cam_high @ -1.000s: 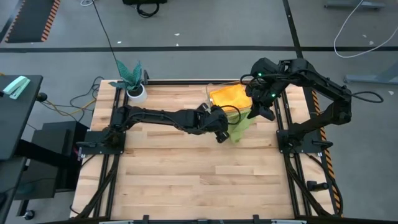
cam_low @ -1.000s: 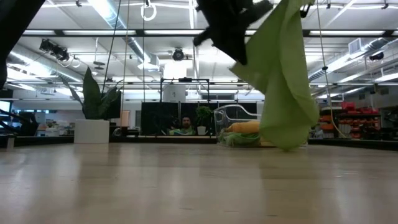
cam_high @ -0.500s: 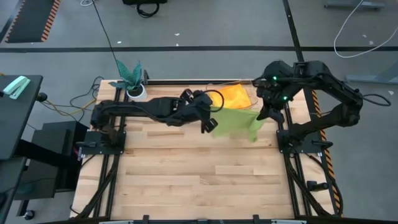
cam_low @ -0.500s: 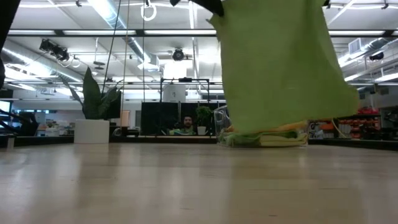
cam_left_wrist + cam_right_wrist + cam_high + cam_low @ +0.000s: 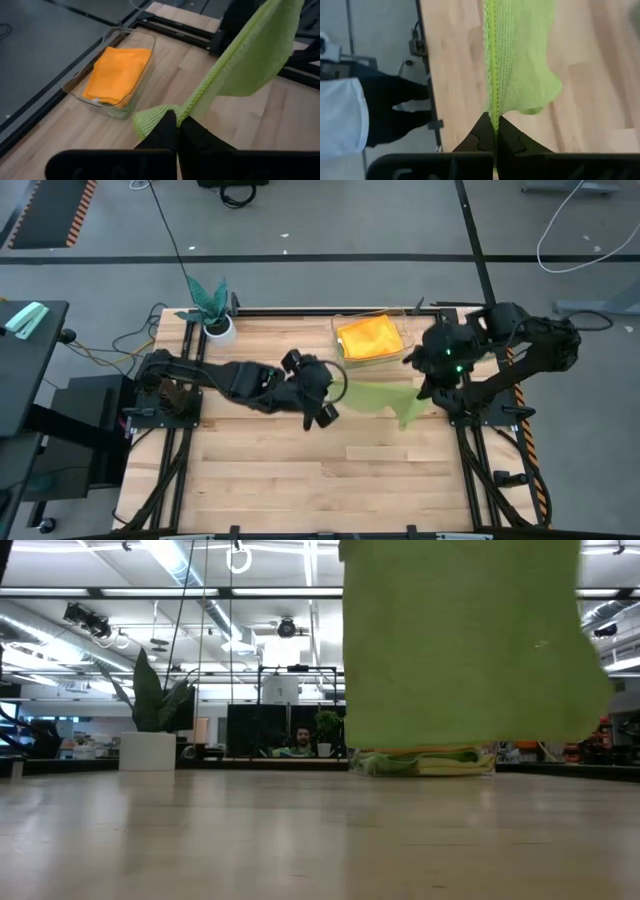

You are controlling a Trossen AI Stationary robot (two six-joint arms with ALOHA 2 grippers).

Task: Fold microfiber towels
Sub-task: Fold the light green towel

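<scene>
One lime green towel (image 5: 376,397) hangs spread between my two grippers above the table's right middle. In the low view the towel (image 5: 465,640) is a flat sheet whose lower edge is clear of the tabletop. My left gripper (image 5: 327,413) is shut on its left end and my right gripper (image 5: 428,386) on its right end. An orange towel (image 5: 369,337) lies folded on top of a stack in a clear tray (image 5: 338,327) at the far right. Yellow and green layers of the stack (image 5: 425,759) show under it. My left gripper pinches a bunched top corner of the lime green towel (image 5: 159,116) between its two fingers. The top edge (image 5: 220,75) runs taut from there toward my right gripper. The towel hangs below, lifted clear. My right gripper pinches the towel's stitched top edge (image 5: 493,111) at the other end between its two fingers. The fingers lie along the edge. The cloth (image 5: 520,60) runs away from them drawn straight, clear of the table.
A teal leafy plant in a white pot (image 5: 216,320) stands at the far left corner. The clear tray (image 5: 107,107) sits near the far edge, behind the hanging towel. Bare wood (image 5: 300,470) lies across the near half of the table.
My left gripper has moved toward the table's left and near edges, and my right gripper toward the near edge. The lime green towel, which hung bunched in a narrow drape, is now spread out wide and drawn taut between them.
</scene>
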